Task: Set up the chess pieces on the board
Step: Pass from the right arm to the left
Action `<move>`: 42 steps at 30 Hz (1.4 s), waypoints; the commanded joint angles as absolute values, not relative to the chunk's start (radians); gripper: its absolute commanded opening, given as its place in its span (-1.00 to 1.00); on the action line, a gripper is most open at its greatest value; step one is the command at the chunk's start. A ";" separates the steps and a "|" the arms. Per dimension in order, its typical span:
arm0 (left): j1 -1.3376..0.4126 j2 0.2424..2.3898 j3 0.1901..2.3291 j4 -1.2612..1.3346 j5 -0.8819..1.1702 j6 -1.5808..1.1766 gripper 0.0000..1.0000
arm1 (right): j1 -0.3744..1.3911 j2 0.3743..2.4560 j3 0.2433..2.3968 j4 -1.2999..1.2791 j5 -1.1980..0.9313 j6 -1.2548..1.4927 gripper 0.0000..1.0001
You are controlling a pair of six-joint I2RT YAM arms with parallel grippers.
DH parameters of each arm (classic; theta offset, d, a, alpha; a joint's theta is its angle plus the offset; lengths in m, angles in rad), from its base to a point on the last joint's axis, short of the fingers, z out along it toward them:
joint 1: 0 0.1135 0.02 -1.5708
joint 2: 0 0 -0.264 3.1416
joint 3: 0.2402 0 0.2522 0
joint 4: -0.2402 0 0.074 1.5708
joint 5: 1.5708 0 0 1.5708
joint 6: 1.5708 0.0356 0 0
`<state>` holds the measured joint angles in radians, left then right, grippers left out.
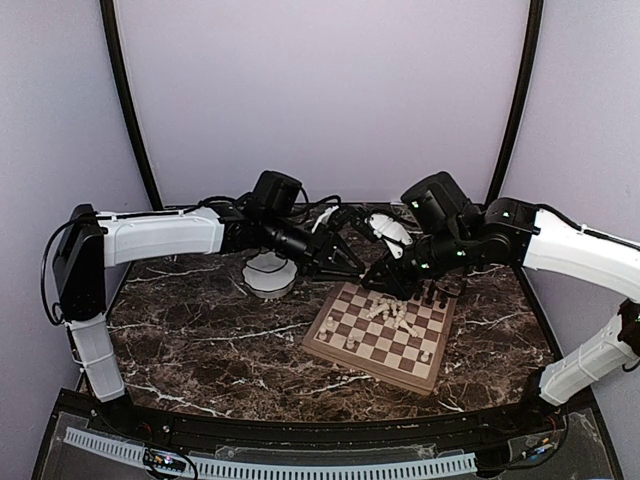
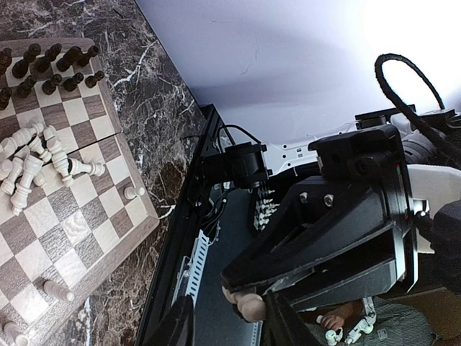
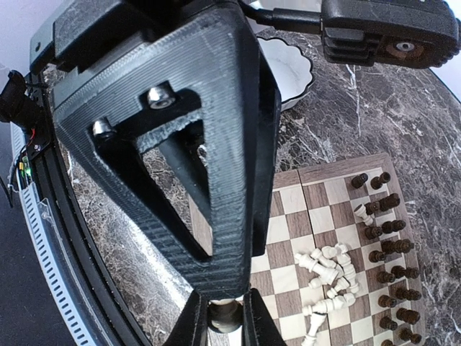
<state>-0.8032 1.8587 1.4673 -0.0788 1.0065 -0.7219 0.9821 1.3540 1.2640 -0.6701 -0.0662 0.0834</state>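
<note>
The two arms meet in the air above the far edge of the board [image 1: 365, 352], in what looks like a handover. The right gripper [image 1: 392, 284] is clamped on a small pale piece [image 2: 246, 305] at its very tips. The left gripper [image 1: 352, 266] has its jaws apart on either side of that piece, with no firm contact visible. On the board, a heap of pale pieces [image 1: 392, 315] lies tipped over near the middle. The dark pieces [image 1: 436, 297] stand in rows along the far side, and a few pale ones stand at the near edge. A white bowl [image 1: 270, 277] sits on the marble table [image 1: 200, 350], just beside the board's left corner. The main risk is timing. If the right jaws let go before the left ones have a square hold, the piece falls. It could land in the heap or knock over the dark rows. The piece is tiny and rounded, so an off-centre pinch could twist it or squirt it out sideways. The fingertips are crowded very close together, so a small misalignment could make them push on each other rather than on the piece. A piece gripped tilted would also be hard to stand upright on its square.
</note>
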 commanded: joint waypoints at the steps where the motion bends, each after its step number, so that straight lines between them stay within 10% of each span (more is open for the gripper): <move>1: -0.807 1.866 1.489 -0.100 1.029 -0.711 -0.32 | 0.994 1.350 1.291 -0.623 -0.051 0.080 -0.81; 25: -0.818 1.911 1.534 -0.152 1.034 -0.694 -0.67 | 1.000 1.390 1.336 -0.602 0.049 0.111 -0.80; 34: -0.818 1.921 1.658 -0.441 0.798 -0.495 -0.77 | 0.996 1.233 1.246 -0.647 -0.027 0.183 -0.21; 42: -0.875 1.920 1.716 -0.680 0.431 -0.216 -0.78 | 0.957 0.970 0.992 -0.647 0.036 0.388 -0.13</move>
